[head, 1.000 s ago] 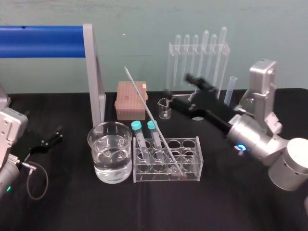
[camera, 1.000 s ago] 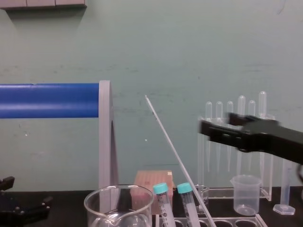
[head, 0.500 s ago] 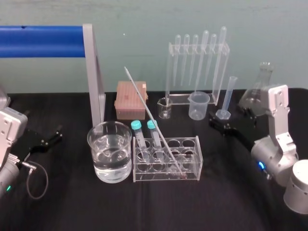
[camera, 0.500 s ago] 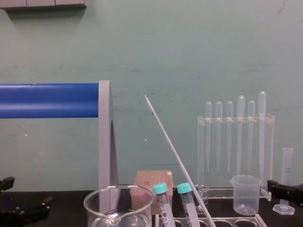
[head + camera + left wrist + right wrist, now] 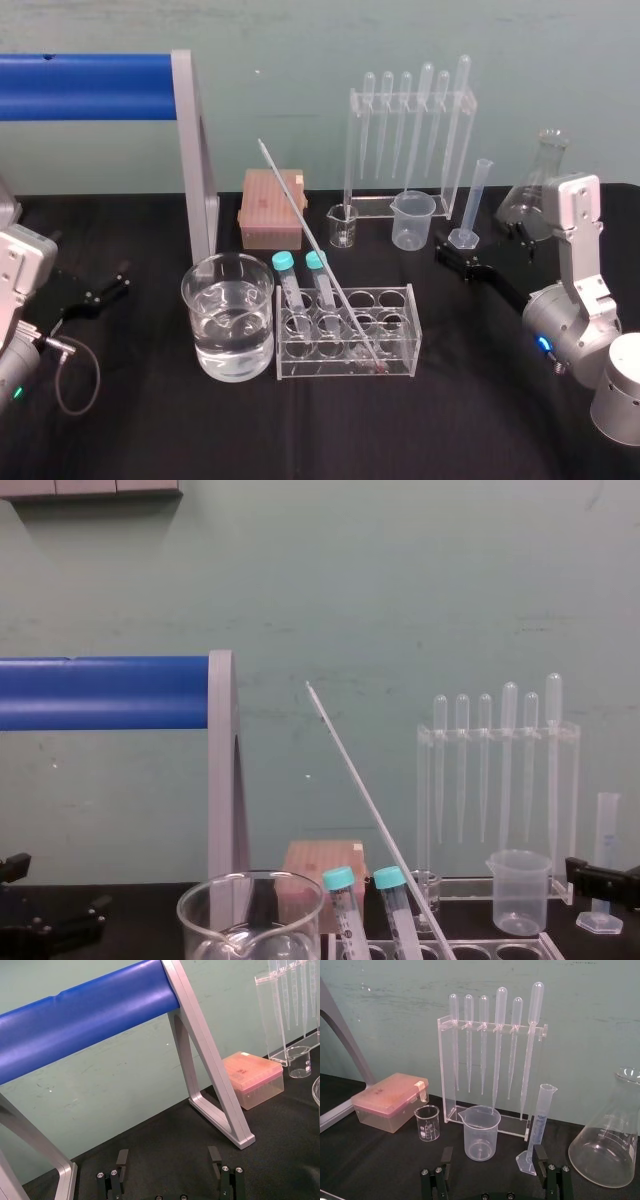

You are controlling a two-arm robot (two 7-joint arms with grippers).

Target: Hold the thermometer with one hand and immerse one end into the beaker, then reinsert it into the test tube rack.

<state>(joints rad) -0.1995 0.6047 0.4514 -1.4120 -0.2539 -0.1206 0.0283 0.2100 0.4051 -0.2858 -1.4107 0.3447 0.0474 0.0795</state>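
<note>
The thermometer [image 5: 300,215] leans in the rack [image 5: 405,300], well left of the right hand [image 5: 455,258], which sits low, spread wide and empty. The beaker [image 5: 200,290] stands just left of the rack. The left hand [image 5: 112,283] idles farther left, also wide. Whether the dip is done or not yet begun, I cannot tell.

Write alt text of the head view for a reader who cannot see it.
The thermometer leans in the test tube rack in the middle, beside the beaker of clear liquid on its left. The right hand lies low at the right near a flask, the left hand at the left edge; neither touches the thermometer.
</note>
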